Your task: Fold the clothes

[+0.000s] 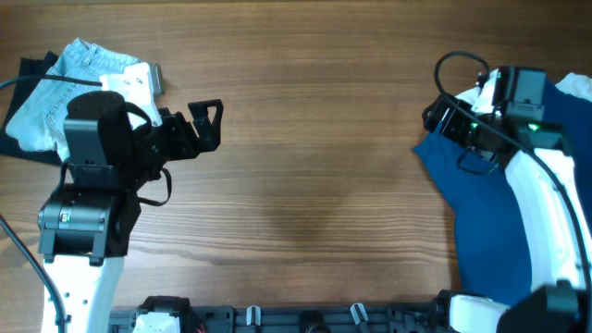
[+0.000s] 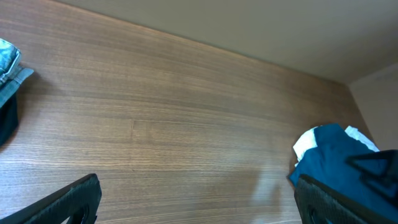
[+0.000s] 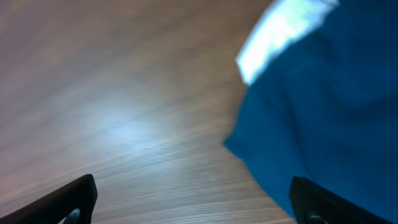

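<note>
A brown wood-grain table (image 1: 314,185) fills the frame and, in the left wrist view, runs back to a plain pale wall (image 2: 280,31). The large dark blue soft shirt (image 1: 481,222) lies rumpled at the right edge, and a faded pale denim garment (image 1: 79,74) sits upper left. The left gripper (image 1: 209,122) hangs wide open over bare wood, holding nothing. The right gripper (image 3: 193,202), jaws spread wide, hovers at the shirt's edge, empty.

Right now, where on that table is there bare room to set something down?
The widest bare patch is the wooden middle of the table, between the left pincer and the dark blue shirt, running back to the far edge. It is crowded at the far left corner, where pale denim lies, and along the right side under the shirt.
</note>
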Tool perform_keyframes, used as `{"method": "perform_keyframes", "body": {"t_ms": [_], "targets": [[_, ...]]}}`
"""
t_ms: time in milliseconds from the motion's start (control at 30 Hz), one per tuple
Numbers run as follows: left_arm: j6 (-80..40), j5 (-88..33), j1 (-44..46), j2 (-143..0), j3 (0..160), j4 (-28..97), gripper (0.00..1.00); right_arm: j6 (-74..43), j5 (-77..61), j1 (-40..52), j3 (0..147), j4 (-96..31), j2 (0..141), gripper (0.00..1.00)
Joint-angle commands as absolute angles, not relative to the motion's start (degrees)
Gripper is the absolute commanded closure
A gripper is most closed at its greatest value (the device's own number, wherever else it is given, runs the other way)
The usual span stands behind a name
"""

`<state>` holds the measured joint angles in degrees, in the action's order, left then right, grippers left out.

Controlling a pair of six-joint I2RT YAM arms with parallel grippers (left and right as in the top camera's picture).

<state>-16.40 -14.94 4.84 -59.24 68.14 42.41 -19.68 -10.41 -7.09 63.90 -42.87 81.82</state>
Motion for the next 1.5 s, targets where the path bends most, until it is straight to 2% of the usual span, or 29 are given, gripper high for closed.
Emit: {"method": "perform_keyframes", "body": {"t_ms": [0,33,67,100,233,333,433,500,567,700,733,1100,1233,1300,1333,1400,1467], "targets": [[-15.44,-14.98,4.99,-59.83,69.34,42.59,0.0,-21.04,-5.91,-7.16,62.28,-42.17,87.5,0.11],[-15.44,-14.96,4.99,-60.31,69.34,43.2,0.0,-21.02,-5.91,-7.16,62.28,-41.6,89.56,0.15],[-15.44,-14.98,4.99,-60.77,69.34,43.72,0.0,-21.04,-5.63,-7.16,62.28,-41.04,91.26,0.27],[-15.44,-14.96,4.99,-61.28,69.34,44.31,0.0,-21.5,-4.6,-7.16,62.28,-40.03,93.12,0.32],[-15.46,-15.0,4.99,-63.81,69.34,45.95,0.0,-22.7,-1.43,-7.16,62.28,-35.42,99.57,0.33],[-15.46,-15.0,4.99,-64.86,69.34,46.63,0.0,-22.65,-0.89,-7.16,62.28,-35.14,102.37,0.28],[-15.44,-14.98,4.99,-65.28,69.34,46.57,0.0,-22.52,-0.12,-7.16,62.28,-33.28,103.53,0.36],[-15.46,-14.98,4.99,-65.32,69.34,46.59,0.0,-22.46,0.38,-7.16,62.24,-32.53,103.83,0.33],[-15.46,-14.98,4.99,-65.32,69.34,46.59,0.0,-22.44,1.93,-7.16,62.24,-32.23,104.66,0.44],[-15.46,-15.0,4.99,-65.32,69.34,46.59,0.0,-22.33,3.07,-7.22,62.43,-32.6,105.41,0.92],[-15.44,-14.98,4.99,-65.32,69.34,46.59,0.0,-20.47,3.11,-7.46,63.16,-33.39,103.9,0.96],[-15.44,-14.98,4.99,-65.32,69.34,46.54,0.0,-19.42,3.03,-12.49,64.71,-36.1,83.9,0.96],[-15.44,-14.98,4.99,-65.32,69.34,46.57,0.0,-8.78,-5.96,-12.62,64.51,-35.55,84.38,0.96],[-15.44,-14.98,4.99,-65.32,69.34,46.52,0.0,-7.92,-6.44,-12.6,64.16,-37.21,85.12,0.96],[-15.44,-14.98,4.99,-65.32,69.34,46.5,0.0,-8.21,-5.28,-12.62,63.86,-38.7,85.56,0.96],[-15.44,-14.98,4.99,-65.32,69.34,46.52,0.0,-20.29,7.49,-12.62,63.72,-43.94,86.43,0.96],[-15.44,-14.98,4.99,-65.32,69.34,46.09,0.0,-20.69,8.14,-12.64,64.38,-43.46,85.82,0.96]]}}
